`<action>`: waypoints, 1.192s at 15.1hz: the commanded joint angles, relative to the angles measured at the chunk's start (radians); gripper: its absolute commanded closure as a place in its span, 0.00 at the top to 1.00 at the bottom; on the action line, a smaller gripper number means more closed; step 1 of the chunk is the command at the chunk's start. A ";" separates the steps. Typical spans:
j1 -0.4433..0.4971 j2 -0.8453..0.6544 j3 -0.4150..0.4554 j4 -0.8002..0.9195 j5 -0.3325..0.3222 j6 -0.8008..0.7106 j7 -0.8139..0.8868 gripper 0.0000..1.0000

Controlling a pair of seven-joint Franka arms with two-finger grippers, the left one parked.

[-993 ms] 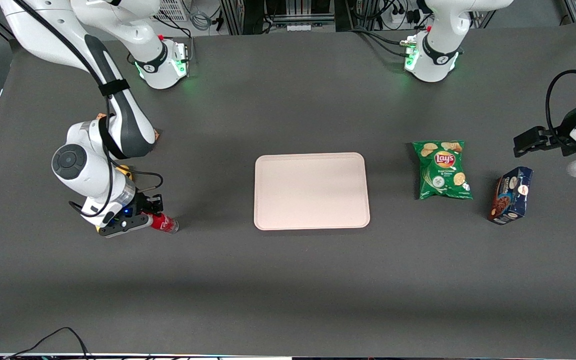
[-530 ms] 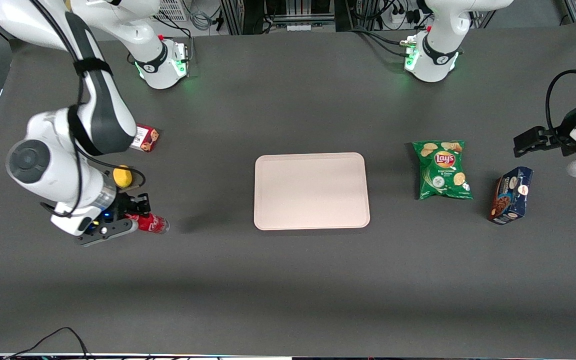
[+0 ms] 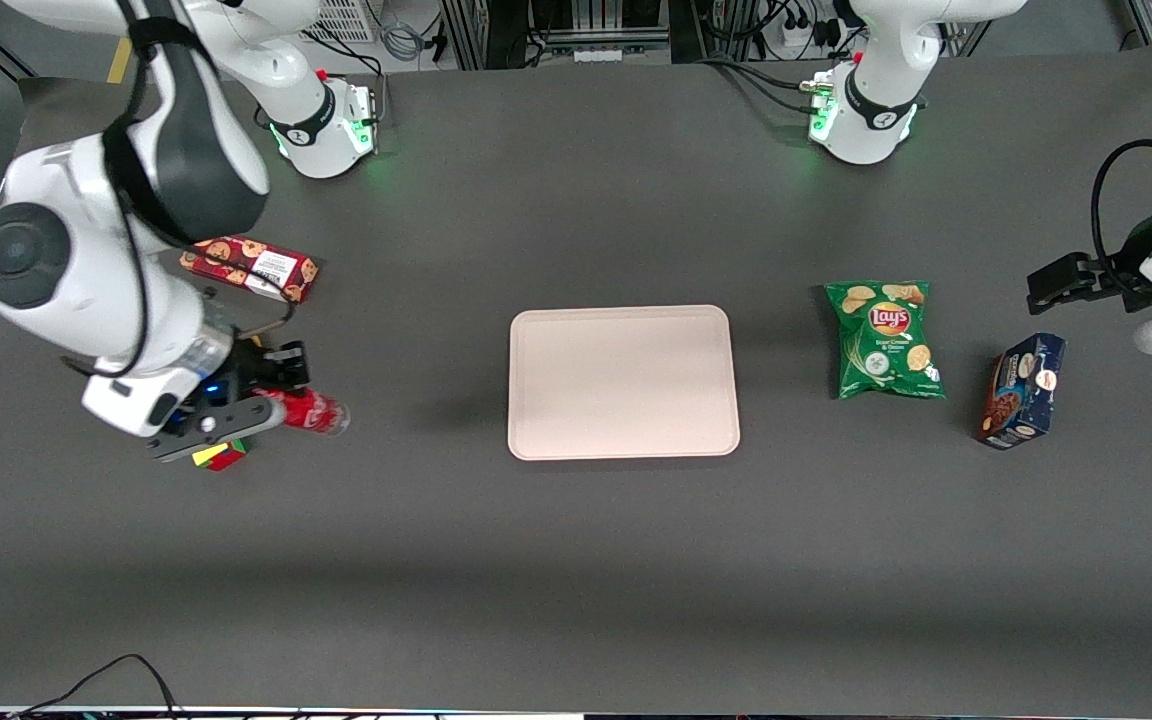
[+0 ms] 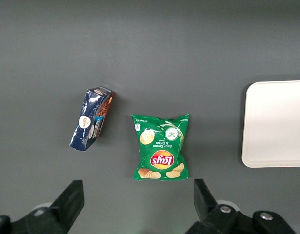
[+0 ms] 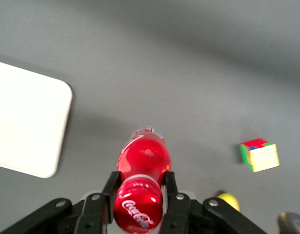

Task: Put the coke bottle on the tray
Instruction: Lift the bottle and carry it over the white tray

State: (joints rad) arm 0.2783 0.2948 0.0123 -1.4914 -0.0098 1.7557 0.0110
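My right gripper (image 3: 271, 393) is shut on the coke bottle (image 3: 308, 411), a small red bottle with a red cap, and holds it above the table toward the working arm's end. In the right wrist view the black fingers (image 5: 110, 190) clamp the coke bottle (image 5: 142, 168) around its red body, with the bottle lying sideways. The tray (image 3: 623, 381), pale pinkish-beige with a low rim, lies flat at the table's middle, well apart from the bottle. Two rounded corners of the tray (image 5: 28, 126) show in the right wrist view.
A Rubik's cube (image 3: 219, 456) sits on the table just under the gripper. A red cookie box (image 3: 251, 267) lies farther from the camera. A green Lay's bag (image 3: 884, 340) and a dark blue box (image 3: 1021, 390) lie toward the parked arm's end.
The gripper has risen off the table with the coke bottle in it. The arm has lifted, and the cookie box and the Rubik's cube have come into view.
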 commanded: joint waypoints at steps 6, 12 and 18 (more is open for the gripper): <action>0.304 0.018 -0.005 0.016 0.093 0.062 0.542 0.00; 0.381 0.176 0.001 0.010 0.079 0.240 0.616 0.00; 0.383 0.277 0.001 0.010 -0.015 0.291 0.604 0.00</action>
State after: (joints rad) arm 0.6555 0.5632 0.0186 -1.5051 0.0263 2.0491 0.6119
